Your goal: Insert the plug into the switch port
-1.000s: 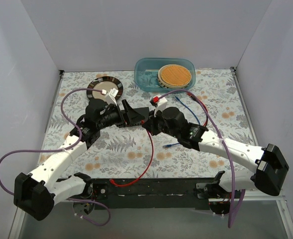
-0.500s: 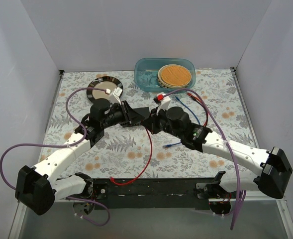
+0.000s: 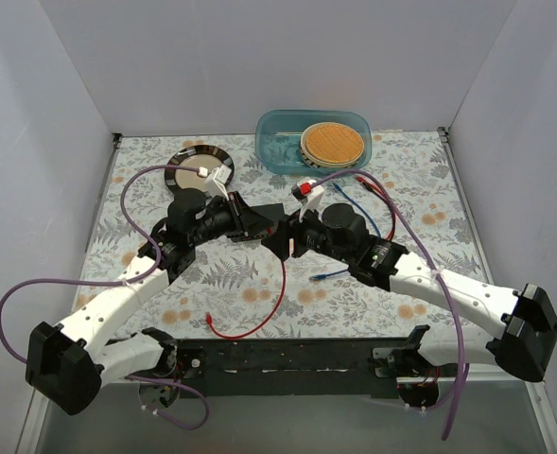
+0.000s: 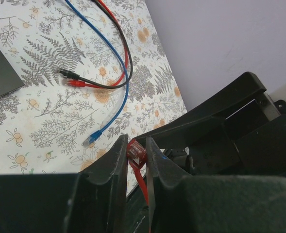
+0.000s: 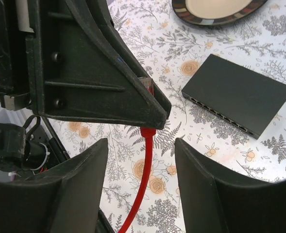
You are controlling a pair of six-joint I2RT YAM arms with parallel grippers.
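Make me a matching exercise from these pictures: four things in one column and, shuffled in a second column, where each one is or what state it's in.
Things:
1. red cable plug
2. thin blue cable
3. round tan disc
4. right end effector

Places or states:
A. inside the translucent blue-green plastic tub
B. open, holding nothing
C. pinched in the left end effector
D. lying loose on the floral tablecloth

Pairs: 1-C, 2-D, 3-A, 4-B.

one plate [image 3: 212, 159], one tub [image 3: 276, 142], one switch [image 5: 237, 92]
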